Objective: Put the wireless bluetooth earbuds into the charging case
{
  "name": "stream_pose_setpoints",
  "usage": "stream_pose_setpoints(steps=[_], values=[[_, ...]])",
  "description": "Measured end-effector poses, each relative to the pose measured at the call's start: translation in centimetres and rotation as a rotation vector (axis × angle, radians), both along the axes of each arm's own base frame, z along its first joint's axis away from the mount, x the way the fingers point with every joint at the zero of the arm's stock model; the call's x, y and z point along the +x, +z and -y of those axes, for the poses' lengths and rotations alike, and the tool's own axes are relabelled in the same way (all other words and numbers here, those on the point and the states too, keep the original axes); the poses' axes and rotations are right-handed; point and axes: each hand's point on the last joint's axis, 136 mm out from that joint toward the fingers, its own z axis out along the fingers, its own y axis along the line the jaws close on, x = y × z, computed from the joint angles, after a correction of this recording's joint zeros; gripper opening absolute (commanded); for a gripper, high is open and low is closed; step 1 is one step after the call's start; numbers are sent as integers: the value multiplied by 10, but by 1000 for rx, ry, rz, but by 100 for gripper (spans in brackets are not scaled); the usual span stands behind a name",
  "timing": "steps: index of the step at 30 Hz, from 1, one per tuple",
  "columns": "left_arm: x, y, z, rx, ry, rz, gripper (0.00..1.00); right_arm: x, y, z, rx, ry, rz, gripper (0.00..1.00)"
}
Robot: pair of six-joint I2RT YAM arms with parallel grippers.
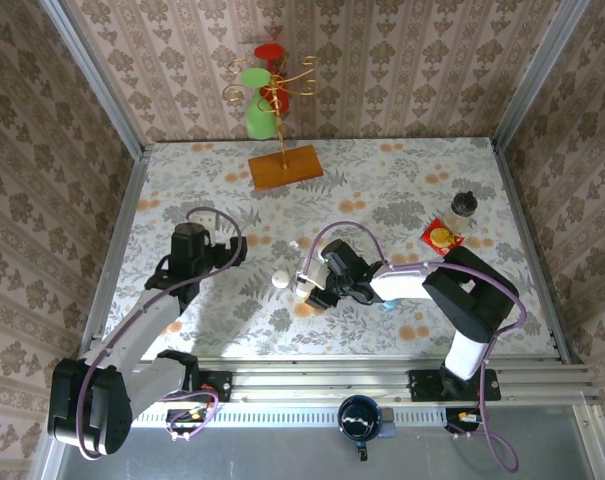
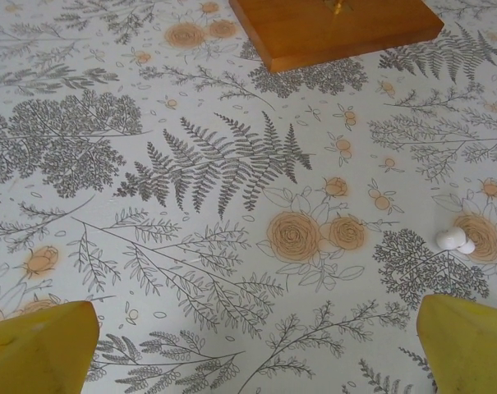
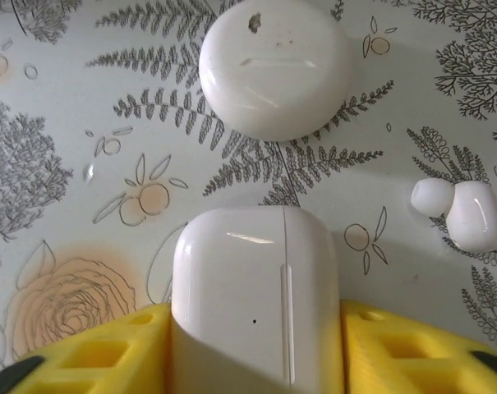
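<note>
A white rounded-rectangle charging case with its lid seam closed lies between the yellow fingers of my right gripper, which press on both its sides. In the top view this gripper is at the table's middle. A round pebble-like white case lies closed just ahead of it. A white earbud rests on the cloth to the right. My left gripper hangs open over bare cloth, with the white earbud ahead to its right. The top view has my left gripper left of centre.
A wooden base carrying a gold wire tree with red and green pieces stands at the back. A small bottle and a red and yellow packet sit at the right. Something pale blue peeks from under the right arm.
</note>
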Motion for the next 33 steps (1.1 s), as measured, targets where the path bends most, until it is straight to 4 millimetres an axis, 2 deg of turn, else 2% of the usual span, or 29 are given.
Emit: stream_pose_setpoints(steps=[5, 9, 15, 20, 23, 27, 31, 33], values=[[1, 6, -1, -75, 0, -30, 100, -2, 2, 0, -4, 9, 3, 31], [2, 17, 9, -146, -36, -36, 100, -3, 8, 3, -12, 13, 11, 31], [-7, 25, 29, -263, -100, -101, 100, 0, 40, -1, 42, 17, 74, 31], [-24, 26, 50, -397, -169, -194, 94, 4, 61, -4, 78, 17, 112, 31], [-37, 27, 72, -484, -243, -266, 88, 5, 69, -7, 97, 21, 125, 31], [-58, 27, 104, -595, -361, -378, 76, 8, 86, -12, 143, 31, 154, 31], [-72, 35, 125, -681, -444, -438, 63, 10, 102, -16, 192, 38, 180, 31], [-78, 38, 135, -717, -485, -461, 53, 11, 110, -18, 218, 42, 186, 31]])
